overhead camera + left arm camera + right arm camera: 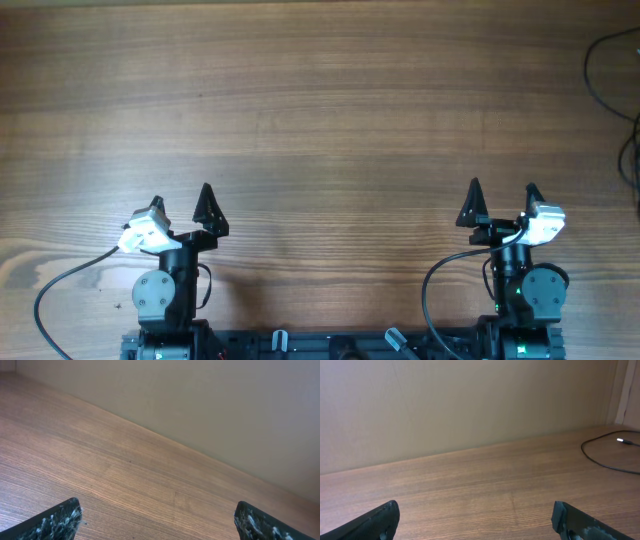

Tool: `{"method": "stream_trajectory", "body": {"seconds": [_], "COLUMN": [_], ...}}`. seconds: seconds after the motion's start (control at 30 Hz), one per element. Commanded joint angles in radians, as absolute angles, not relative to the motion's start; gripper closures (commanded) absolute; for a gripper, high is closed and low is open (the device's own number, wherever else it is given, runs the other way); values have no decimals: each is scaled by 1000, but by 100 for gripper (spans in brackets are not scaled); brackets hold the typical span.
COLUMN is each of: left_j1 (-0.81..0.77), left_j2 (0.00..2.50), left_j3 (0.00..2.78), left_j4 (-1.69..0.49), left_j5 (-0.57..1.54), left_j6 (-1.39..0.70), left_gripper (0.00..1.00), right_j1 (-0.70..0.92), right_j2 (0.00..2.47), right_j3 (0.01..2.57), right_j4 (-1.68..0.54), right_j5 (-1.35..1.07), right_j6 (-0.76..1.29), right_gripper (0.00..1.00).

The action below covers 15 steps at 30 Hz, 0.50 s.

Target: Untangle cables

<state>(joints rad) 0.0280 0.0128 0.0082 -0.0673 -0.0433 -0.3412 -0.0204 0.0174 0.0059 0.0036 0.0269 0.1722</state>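
Cables [587, 68]: thin black cords in loose loops on the wooden table [320, 100], well off to the far right of the right gripper [503, 190] and beyond it. The overhead frame edge cuts them off, so I can't tell how many there are or whether they cross; the right wrist view shows one curved loop with a pale plug tip [621, 439] lying flat, ahead and right of that gripper's fingers [580, 522]. Right gripper spread wide with nothing between the jaws, well apart from the cords; left gripper [180, 197], well to the left of the right gripper, also spread wide and empty.
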Motion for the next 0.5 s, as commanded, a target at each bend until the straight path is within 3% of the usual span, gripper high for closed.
{"method": "stream_trajectory", "body": {"seconds": [0.0, 0.47], "left_j1": [23, 24], "left_j2": [4, 4], "left_j3": [6, 6], "left_j4": [-72, -73], "left_j5": [-35, -27], "left_j6": [-321, -175], "left_gripper": [0, 0], "right_j1": [-21, -21], "right_j2": [5, 5], "right_j3": [6, 6], "right_j4": [8, 8], "right_j5": [19, 19], "right_j6": [186, 186], "right_gripper": [0, 0]}}
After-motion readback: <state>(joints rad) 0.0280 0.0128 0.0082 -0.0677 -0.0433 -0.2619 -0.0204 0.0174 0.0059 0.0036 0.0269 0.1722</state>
